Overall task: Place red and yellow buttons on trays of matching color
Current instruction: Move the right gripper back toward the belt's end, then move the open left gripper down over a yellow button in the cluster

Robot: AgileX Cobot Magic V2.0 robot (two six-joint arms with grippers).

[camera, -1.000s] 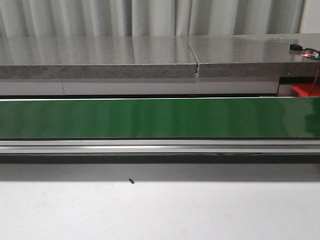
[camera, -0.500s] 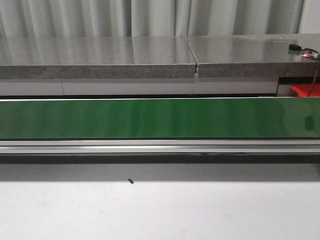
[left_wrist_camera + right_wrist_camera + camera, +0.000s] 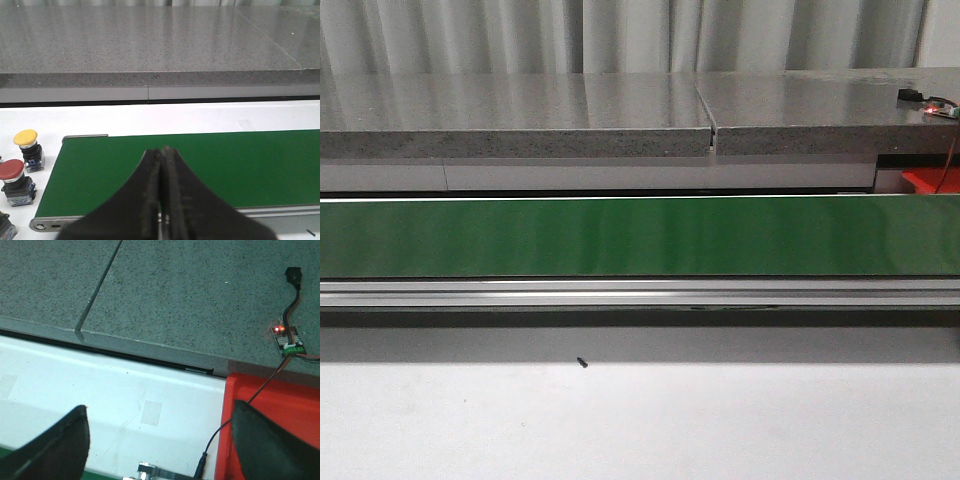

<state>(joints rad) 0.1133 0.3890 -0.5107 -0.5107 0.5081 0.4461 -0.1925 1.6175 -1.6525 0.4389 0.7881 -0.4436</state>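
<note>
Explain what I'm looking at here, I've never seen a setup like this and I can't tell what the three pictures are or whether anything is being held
This is a robot with two arms, each ending in a two-fingered end effector, and three cameras. The front view looks forward over a white table at a long green conveyor belt with a grey stone counter behind it; neither arm shows there.

The other two pictures come from cameras on the wrists. The left end effector has its dark fingers pressed together with nothing between them, above the belt's end. Beside that end stand a yellow push button and a red push button, the things to be sorted.

The right end effector is spread wide and empty. Ahead of it lie a red tray and a small circuit board with a lit red light and wires.
</note>
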